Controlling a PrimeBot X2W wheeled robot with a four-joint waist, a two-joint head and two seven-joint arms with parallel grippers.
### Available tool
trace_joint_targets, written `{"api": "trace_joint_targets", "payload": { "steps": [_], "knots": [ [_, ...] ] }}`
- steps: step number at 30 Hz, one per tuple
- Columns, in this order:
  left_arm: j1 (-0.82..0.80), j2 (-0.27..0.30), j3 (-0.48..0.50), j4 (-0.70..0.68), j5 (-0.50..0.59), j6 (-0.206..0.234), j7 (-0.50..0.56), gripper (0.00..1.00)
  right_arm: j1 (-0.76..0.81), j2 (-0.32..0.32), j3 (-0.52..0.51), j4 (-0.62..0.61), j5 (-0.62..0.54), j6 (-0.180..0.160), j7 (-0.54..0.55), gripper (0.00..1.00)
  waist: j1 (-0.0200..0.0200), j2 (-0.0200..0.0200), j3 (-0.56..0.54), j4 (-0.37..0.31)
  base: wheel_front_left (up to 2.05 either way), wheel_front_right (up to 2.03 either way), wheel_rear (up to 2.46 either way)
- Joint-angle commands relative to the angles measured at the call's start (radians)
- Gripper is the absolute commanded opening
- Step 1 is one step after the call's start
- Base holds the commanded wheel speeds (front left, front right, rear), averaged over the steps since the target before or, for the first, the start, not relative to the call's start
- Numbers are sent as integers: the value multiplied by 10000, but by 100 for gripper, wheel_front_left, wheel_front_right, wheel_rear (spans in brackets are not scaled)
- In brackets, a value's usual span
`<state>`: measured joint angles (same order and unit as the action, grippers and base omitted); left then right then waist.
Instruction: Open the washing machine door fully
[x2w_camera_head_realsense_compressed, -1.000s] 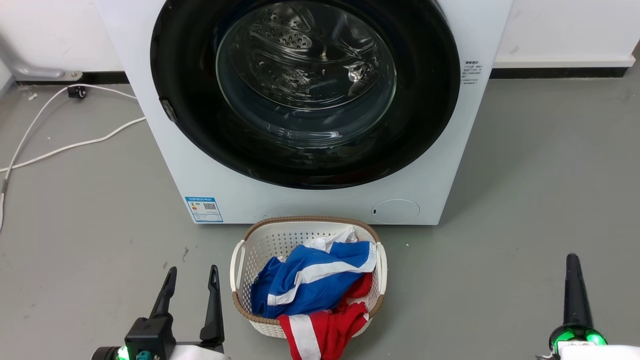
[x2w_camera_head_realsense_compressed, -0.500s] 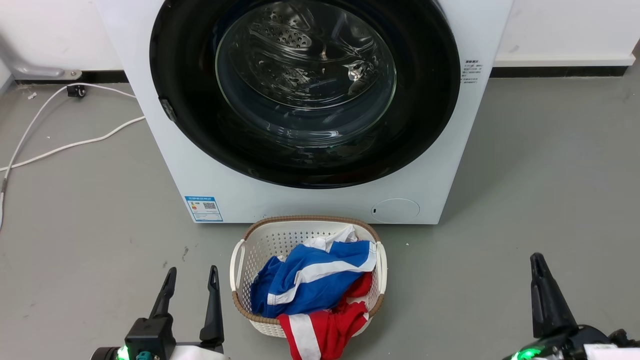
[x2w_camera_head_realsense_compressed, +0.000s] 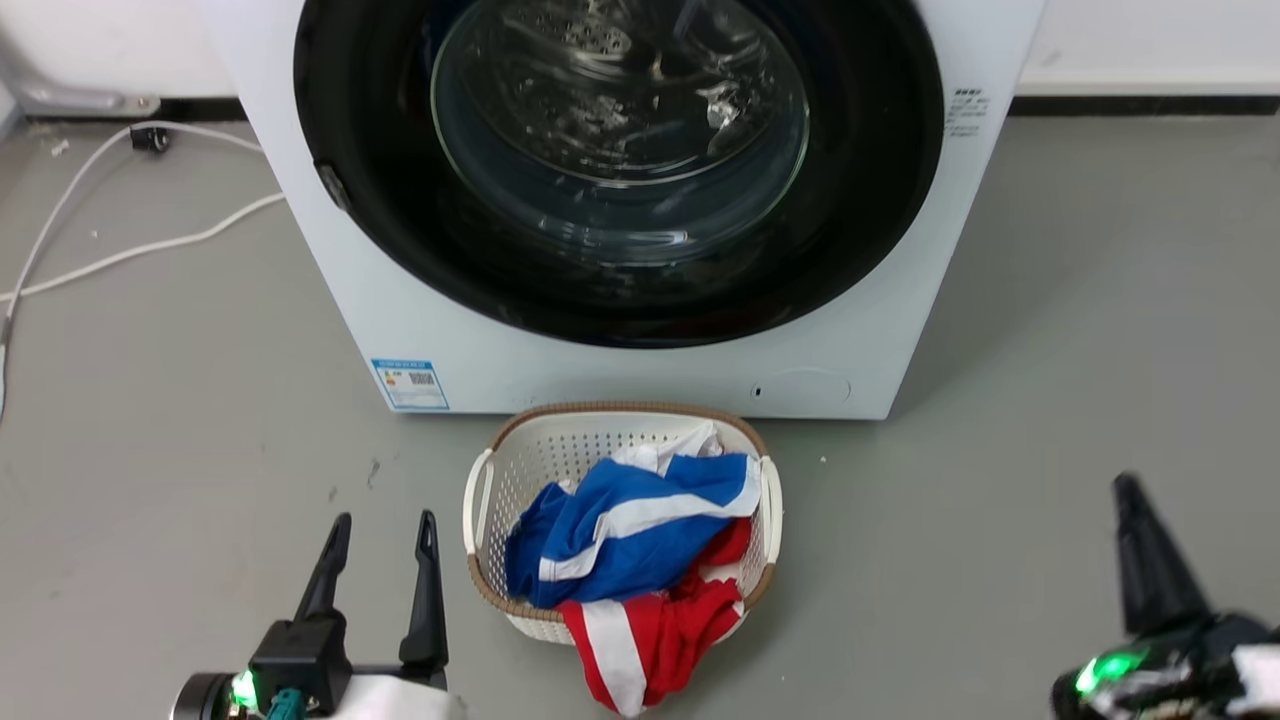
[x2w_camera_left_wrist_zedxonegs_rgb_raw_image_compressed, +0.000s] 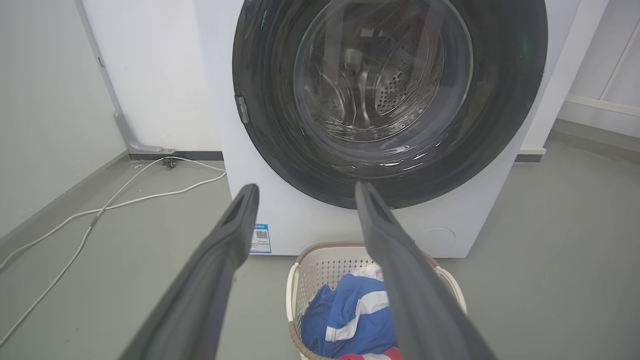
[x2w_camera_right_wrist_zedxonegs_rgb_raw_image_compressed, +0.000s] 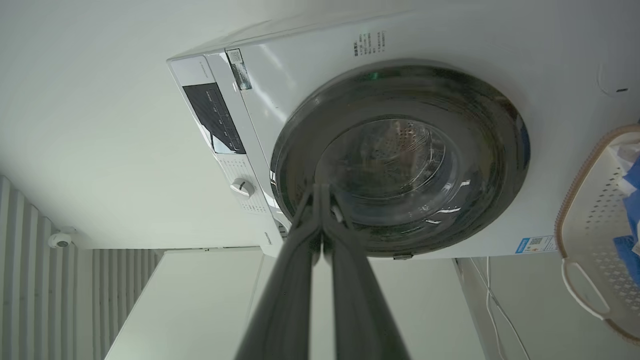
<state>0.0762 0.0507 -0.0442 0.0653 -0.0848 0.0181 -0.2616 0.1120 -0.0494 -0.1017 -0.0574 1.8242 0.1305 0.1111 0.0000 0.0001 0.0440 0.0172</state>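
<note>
The large round washing machine door (x2w_camera_head_realsense_compressed: 618, 150), with a wide glossy black rim and a clear bulging glass bowl, lies shut flat against the front of the white washing machine (x2w_camera_head_realsense_compressed: 640, 380) and spans nearly its whole width. A perforated steel drum (x2w_camera_left_wrist_zedxonegs_rgb_raw_image_compressed: 395, 87) shows through the glass.

The left gripper (x2w_camera_head_realsense_compressed: 385, 520) hangs low in front of the machine, out from its lower left corner. Its two long dark fingers are spread wide, with nothing between them and touching nothing.

The right gripper (x2w_camera_right_wrist_zedxonegs_rgb_raw_image_compressed: 321, 187) is out from the machine's lower right corner, well apart from the door. Its fingers are pressed together tip to tip and hold nothing.

A white perforated plastic laundry basket with a brown woven rim (x2w_camera_head_realsense_compressed: 520, 470) stands just in front of the machine's base, below the door. In it lie a blue-and-white garment (x2w_camera_head_realsense_compressed: 620, 530) and a red-and-white garment (x2w_camera_head_realsense_compressed: 650, 640) that spills over the near rim.

A white cable (x2w_camera_head_realsense_compressed: 130, 250) trails over the grey floor beside the machine's left side.
</note>
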Motion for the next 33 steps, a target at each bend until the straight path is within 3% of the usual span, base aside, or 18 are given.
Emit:
{"api": "trace_joint_targets", "payload": {
  "steps": [1,8,15,25,33],
  "knots": [
    [-174,0,10,-75,49,10,-52,100,-334,-17,-173,125,-79,4,58,0,0,-1,199,63,0,0,0],
    [-792,-2,-28,-431,347,65,-43,100,-2786,-504,-1477,1358,-567,4,552,0,0,-1,1114,295,0,0,0],
    [-1519,0,-128,-921,640,123,-42,100,-5392,-1546,-1979,2516,-1216,4,948,0,0,-1,2360,583,0,0,0],
    [-2592,-2,-426,-1484,660,289,-42,100,-9150,-3242,-1270,4185,-2360,4,1572,0,0,-1,4206,1028,0,0,0],
    [-3007,-1,-710,-1553,447,461,-42,100,-11302,-4049,-193,5353,-3281,4,2347,0,0,-1,5011,1334,0,0,0]
  ]
}}
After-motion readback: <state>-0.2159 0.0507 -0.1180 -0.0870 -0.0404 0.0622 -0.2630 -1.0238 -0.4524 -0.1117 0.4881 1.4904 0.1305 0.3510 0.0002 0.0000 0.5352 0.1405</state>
